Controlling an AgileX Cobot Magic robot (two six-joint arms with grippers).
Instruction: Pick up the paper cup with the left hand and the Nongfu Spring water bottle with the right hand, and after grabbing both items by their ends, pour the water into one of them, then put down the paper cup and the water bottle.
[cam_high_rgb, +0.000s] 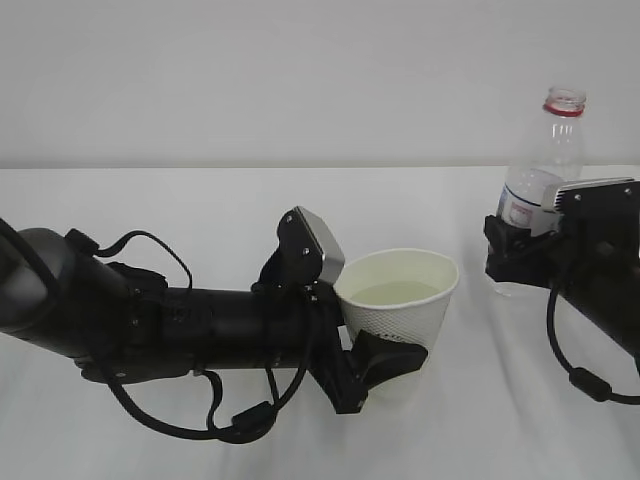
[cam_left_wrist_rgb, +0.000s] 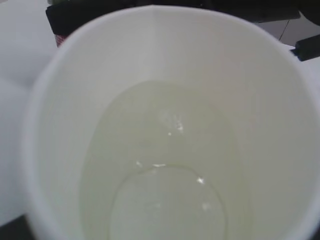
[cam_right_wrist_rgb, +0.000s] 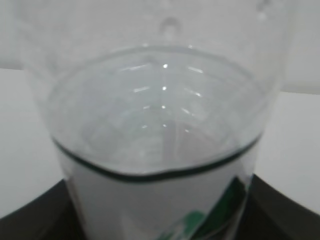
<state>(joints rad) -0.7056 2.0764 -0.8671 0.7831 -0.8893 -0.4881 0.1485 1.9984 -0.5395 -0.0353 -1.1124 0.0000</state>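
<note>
The white paper cup (cam_high_rgb: 400, 300) stands upright at the centre with my left gripper (cam_high_rgb: 385, 352) shut on its lower part from the left. Water fills much of it. The left wrist view looks straight down into the cup (cam_left_wrist_rgb: 60, 125) at the water (cam_left_wrist_rgb: 165, 195), and the jaws are hidden there. At the far right, my right gripper (cam_high_rgb: 515, 240) is shut on the lower body of the upright, uncapped Nongfu Spring water bottle (cam_high_rgb: 548, 150). In the right wrist view the bottle (cam_right_wrist_rgb: 160, 100) fills the frame, and dark fingers (cam_right_wrist_rgb: 285, 212) flank its base.
A white table (cam_high_rgb: 200, 210) runs back to a plain white wall. A black cable (cam_high_rgb: 575, 365) loops down from the right arm. The bulky left arm (cam_high_rgb: 150, 320) and its cables lie low across the left half of the table.
</note>
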